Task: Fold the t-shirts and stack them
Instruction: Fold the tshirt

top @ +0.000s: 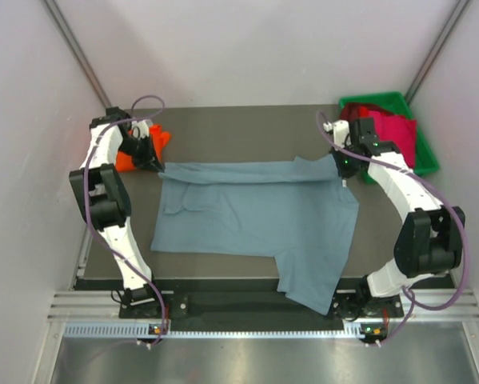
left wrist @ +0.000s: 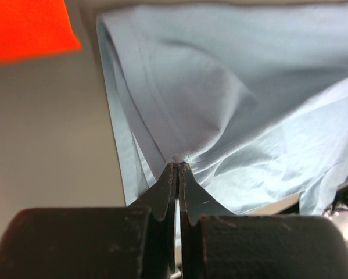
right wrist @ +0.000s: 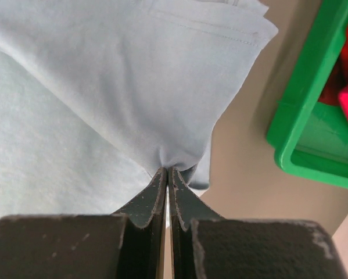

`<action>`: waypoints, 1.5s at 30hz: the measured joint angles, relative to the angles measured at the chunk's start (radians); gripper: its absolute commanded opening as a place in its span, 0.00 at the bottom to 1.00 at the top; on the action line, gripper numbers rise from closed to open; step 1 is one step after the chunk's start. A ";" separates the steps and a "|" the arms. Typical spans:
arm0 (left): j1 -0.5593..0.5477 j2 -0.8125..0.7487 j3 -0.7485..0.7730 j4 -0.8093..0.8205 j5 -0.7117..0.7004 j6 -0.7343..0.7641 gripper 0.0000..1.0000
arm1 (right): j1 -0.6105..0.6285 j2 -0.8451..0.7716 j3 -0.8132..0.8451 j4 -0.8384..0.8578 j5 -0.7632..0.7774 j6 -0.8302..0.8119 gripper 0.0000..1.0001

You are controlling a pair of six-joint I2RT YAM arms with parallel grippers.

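The large slate blue-grey cloth t-shirt [top: 255, 220] is lying spread across the middle of the top view. Its upper edge is doubling over along a line running left to right, and one lower corner is hanging off the dark table [top: 247, 128] at lower centre. The left gripper [left wrist: 178, 165] is clenching a bunched pinch of this shirt at the left end of that line. The right gripper [right wrist: 167, 170] is gripping the right end the same way, cloth puckering at its closed tips.

The step appears to be laying this held edge down along the top of the shirt. Doing it well probably means moving both arms together at one height and pace and holding the span between them taut. Letting go should wait until the edge is resting flat, so the crease is landing straight.

A bright orange-red cloth t-shirt [top: 127, 160] is sitting at upper left, just beside the left gripper. At upper right, a green plastic bin [top: 427, 160] is holding crimson cloth t-shirts [top: 395, 132].
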 measured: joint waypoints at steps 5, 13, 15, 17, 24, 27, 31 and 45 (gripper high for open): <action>0.000 0.003 -0.093 -0.002 -0.020 -0.021 0.00 | 0.021 0.008 -0.034 0.009 -0.002 0.001 0.00; 0.000 0.005 -0.108 -0.001 -0.064 -0.035 0.09 | 0.037 0.053 -0.066 0.005 -0.003 0.000 0.00; 0.000 0.005 -0.108 0.000 -0.072 -0.037 0.24 | 0.040 0.060 -0.066 0.005 -0.004 -0.001 0.06; 0.000 0.005 -0.108 -0.001 -0.089 -0.042 0.39 | 0.043 0.068 -0.066 0.000 -0.006 -0.005 0.30; 0.001 0.005 -0.032 0.000 -0.119 -0.047 0.45 | 0.046 0.101 -0.004 -0.043 0.002 -0.014 0.59; -0.002 0.005 0.019 0.011 -0.110 -0.046 0.43 | 0.046 0.126 0.079 -0.036 0.006 -0.013 0.59; -0.019 0.033 0.069 0.029 -0.079 -0.047 0.39 | 0.047 0.207 0.213 -0.024 0.002 -0.005 0.59; -0.148 0.238 0.123 0.047 -0.040 -0.039 0.34 | 0.048 0.370 0.273 -0.015 -0.058 0.049 0.56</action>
